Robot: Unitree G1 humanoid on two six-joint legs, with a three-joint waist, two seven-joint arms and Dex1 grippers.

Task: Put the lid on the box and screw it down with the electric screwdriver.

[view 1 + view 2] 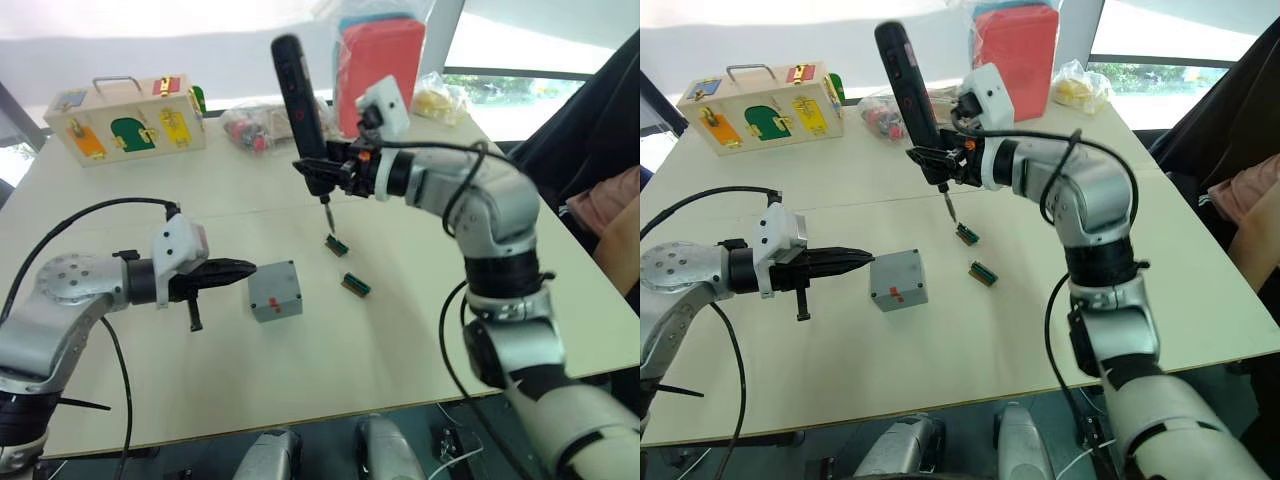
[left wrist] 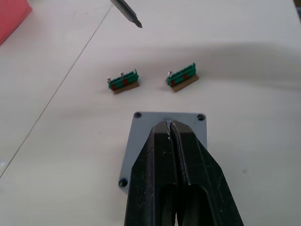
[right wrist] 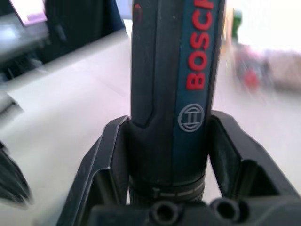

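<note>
Grey junction box (image 1: 275, 291) on the table (image 1: 330, 360), lid (image 2: 167, 141) already seated on top, screw heads visible in three corner holes in the left wrist view, fourth hidden behind the fingers. Small red mark on the near side wall.

Left gripper (image 1: 245, 268) with fingers pressed together, nothing between them, tips at the box's edge just above the lid; contact or hover, cannot tell.

Electric screwdriver (image 1: 300, 105) clamped upright between the right gripper (image 1: 322, 170) fingers, low on the barrel, bit pointing down, well apart from the box, above one of two green connector blocks (image 1: 337, 244).

Step in hand, by judgement: driving the corner screws. Advice:
- bring bit square over one corner screw, keep barrel vertical
- steady the box with left fingers, clear of that corner
- avoid snagging the connector blocks on the way across
</note>
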